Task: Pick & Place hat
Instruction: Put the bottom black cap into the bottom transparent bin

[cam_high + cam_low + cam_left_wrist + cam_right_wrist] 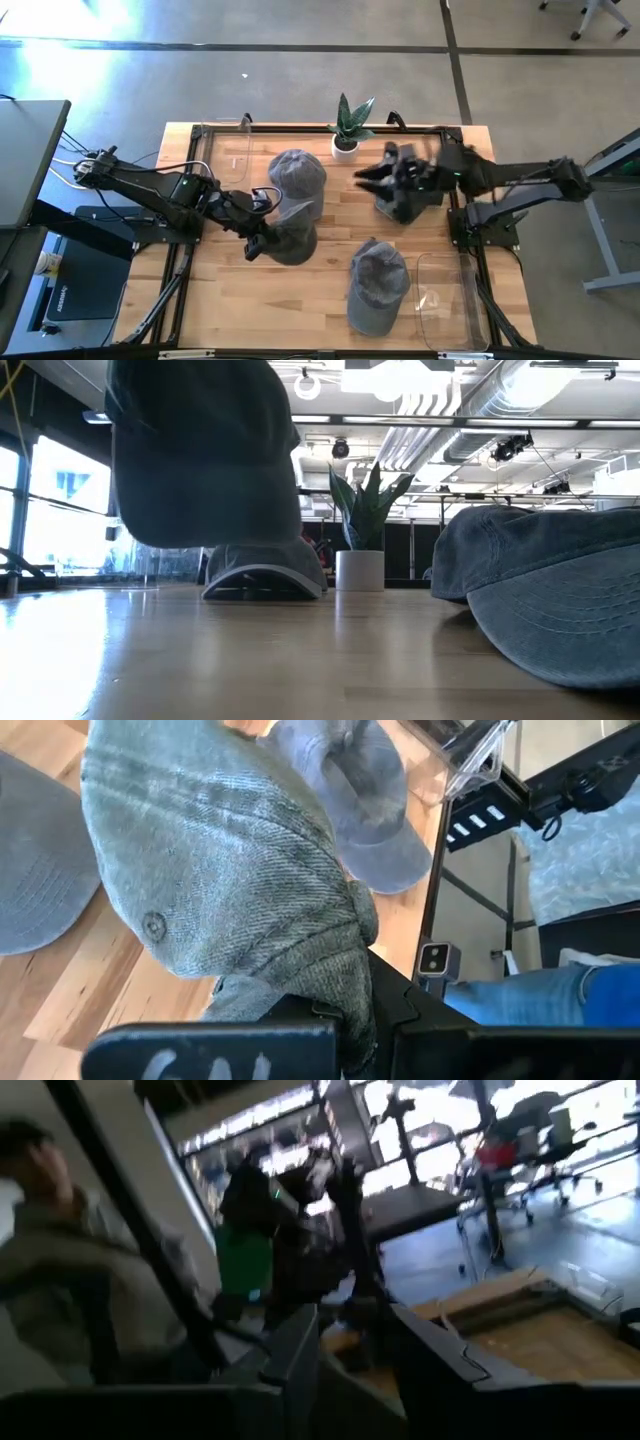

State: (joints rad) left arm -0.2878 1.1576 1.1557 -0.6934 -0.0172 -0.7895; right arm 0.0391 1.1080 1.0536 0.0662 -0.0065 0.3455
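Four hats show. My left gripper (258,238) is shut on a dark grey herringbone hat (292,240), which hangs above the table (200,450). A blue-grey hat (297,178) rests on its brim and rim just beyond it (265,572). A third blue-grey hat (378,287) lies near the table's near edge, right of centre (545,595). My right gripper (368,177) is open and raised over the table's right half, touching nothing. My left gripper pinches the herringbone hat's lower edge (352,965) between its two fingers, the cloth bunched up there. The fingers come slanting down from the table's left. The hat is lifted clear, its crown with the top button (153,926) stretching away from the fingers.
A potted plant (346,128) stands at the far edge. One clear bin (228,152) sits at the far left, another (447,300) at the near right. A person (60,1270) shows beyond the table in the right wrist view. Bare wood lies at the near left.
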